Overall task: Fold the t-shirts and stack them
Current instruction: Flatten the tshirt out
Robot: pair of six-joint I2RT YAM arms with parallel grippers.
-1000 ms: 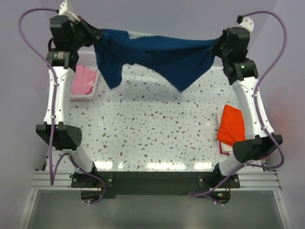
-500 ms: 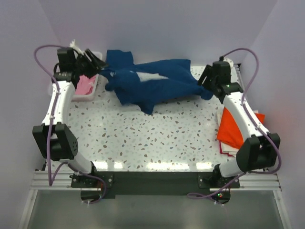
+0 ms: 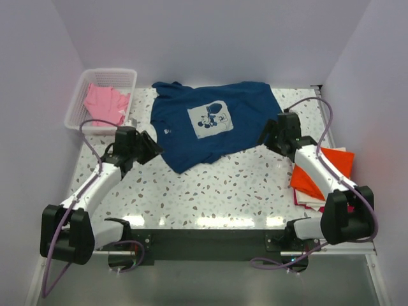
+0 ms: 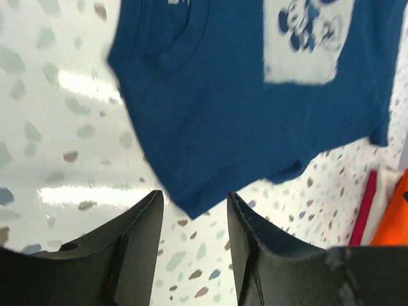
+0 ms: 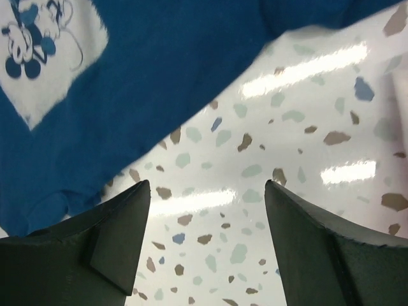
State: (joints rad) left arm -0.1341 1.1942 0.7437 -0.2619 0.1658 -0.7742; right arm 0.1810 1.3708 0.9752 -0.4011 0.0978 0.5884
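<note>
**Task items.** The navy t-shirt (image 3: pixel 239 111) lies spread on the table (image 3: pixel 210 191), toward the far side and about midway across. Its pale chest print (image 3: pixel 210 120) faces up. The collar end points toward the left arm and the opposite end toward the right arm. The nearest corner of the cloth reaches out toward the left arm and sits a little crooked. A pink t-shirt (image 3: pixel 105 102) lies crumpled in the white basket (image 3: pixel 108 71) at the far left corner. An orange t-shirt (image 3: pixel 315 172) lies folded at the right edge, partly under the right arm.

**Tools.** The left gripper (image 3: pixel 153 144) sits low, just beside the collar end. Its wrist view shows the jaws apart with the shirt's near corner on the table below the gap, not pinched. The right gripper (image 3: pixel 266 135) sits at the shirt's other end with its jaws wide apart over bare table. Neither gripper holds anything.

**Step in hand, as judged.** The shirt appears laid out and ready for its first fold.

**Recommendations.**
- Straighten the crooked near corner first, or the fold will carry the skew.
- Pinch the cloth right at its edge, taking both layers.
- Lift only enough to clear the table, and move both arms in step so the cloth stays taut.
- Lay each crease down before opening the jaws.
- The orange shirt looks like the likely base for the stack.
</note>
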